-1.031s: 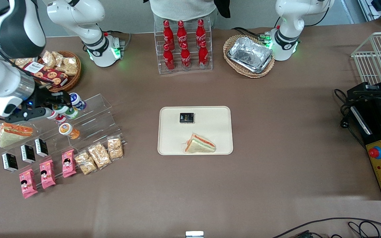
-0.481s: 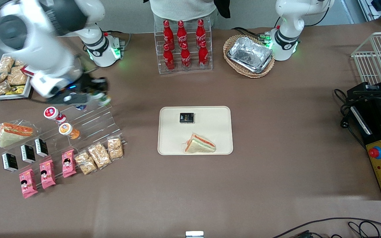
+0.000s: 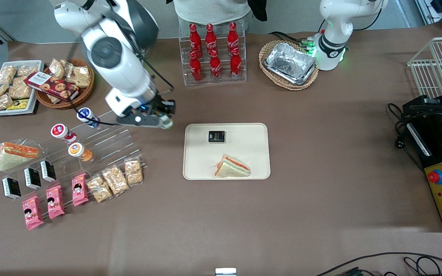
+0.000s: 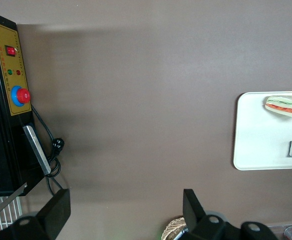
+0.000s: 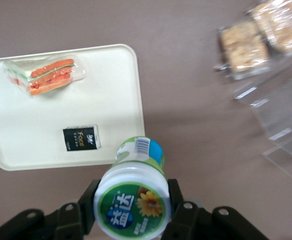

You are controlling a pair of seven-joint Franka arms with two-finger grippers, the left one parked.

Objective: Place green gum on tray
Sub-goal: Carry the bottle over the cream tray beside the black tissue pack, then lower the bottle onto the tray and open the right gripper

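My right gripper [image 3: 164, 119] is shut on the green gum [image 5: 133, 200], a small white bottle with a green lid and green label, and holds it above the brown table just beside the tray's edge, toward the working arm's end. The gum shows as a small green spot [image 3: 166, 123] in the front view. The cream tray [image 3: 202, 163] lies mid-table and holds a black packet [image 3: 216, 136] and a wrapped sandwich [image 3: 232, 167]. In the right wrist view the tray [image 5: 111, 100] shows with the packet [image 5: 81, 138] and sandwich [image 5: 45, 75].
A clear stepped stand [image 3: 106, 142] carries blue-lidded [image 3: 87, 115], red-lidded [image 3: 61, 132] and orange-lidded [image 3: 78, 150] bottles, with snack packs [image 3: 115, 179] in front. A cola rack [image 3: 213, 53], a foil-tray basket [image 3: 290, 64] and a cookie basket [image 3: 65, 82] stand farther from the camera.
My right arm has lifted the green gum off the stepped stand and carried it sideways toward the tray. The other bottles stay on the stand.
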